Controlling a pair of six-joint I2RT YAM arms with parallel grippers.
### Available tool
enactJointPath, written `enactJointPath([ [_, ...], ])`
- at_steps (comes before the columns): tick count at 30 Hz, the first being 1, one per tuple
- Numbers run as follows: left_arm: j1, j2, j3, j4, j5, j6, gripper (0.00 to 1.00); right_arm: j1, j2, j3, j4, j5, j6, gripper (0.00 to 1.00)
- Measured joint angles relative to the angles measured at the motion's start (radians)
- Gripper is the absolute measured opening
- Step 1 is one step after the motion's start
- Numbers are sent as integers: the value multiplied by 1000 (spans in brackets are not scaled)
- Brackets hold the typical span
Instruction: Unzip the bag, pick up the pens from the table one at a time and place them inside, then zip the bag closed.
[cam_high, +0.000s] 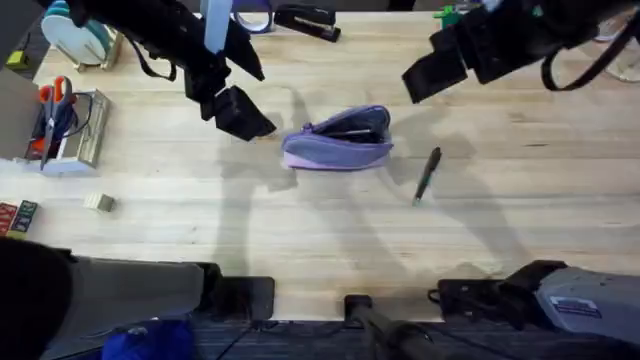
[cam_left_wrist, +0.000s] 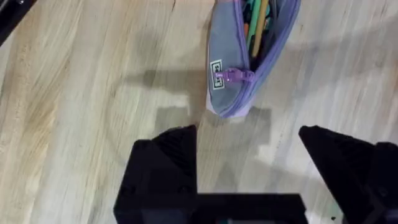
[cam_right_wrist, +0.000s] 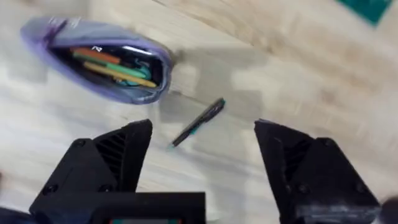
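**Ana:** Lavender fabric, unzipped: the bag (cam_high: 338, 140) lies mid-worktop (cam_high: 300, 230) with its mouth gaping, and the right wrist view shows orange, green and yellow pens already inside.

**Ben:** And the pen (cam_high: 427, 175) left outside?

**Ana:** Slim and dark, flat on the wood just beside the bag, on the right arm's side and apart from it. Its long axis runs slantwise, one tip angled toward the bag's end.

**Ben:** Which arm is closer?

**Ana:** The right one. The right claw (cam_right_wrist: 205, 155) hangs above the worktop with its jaws spread wide and nothing between them; from its own camera the pen lies ahead, almost centred in the gap but skewed to it. Likely the wrist must turn so the fingers close across the barrel, then come down.

**Ben:** The left one?

**Ana:** The left claw (cam_left_wrist: 249, 155) hovers over the bag's other end, near the purple zipper pull (cam_left_wrist: 233, 76), also wide open and empty.
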Motion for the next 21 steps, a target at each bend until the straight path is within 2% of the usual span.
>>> enactJointPath([
  [4, 0, 0, 0, 0, 0, 0, 993, -18, 0, 0, -43, 26, 223, 996],
  [9, 0, 0, 0, 0, 0, 0, 993, -20, 0, 0, -48, 38, 399, 996],
  [21, 0, 0, 0, 0, 0, 0, 993, -20, 0, 0, -56, 40, 511, 996],
])
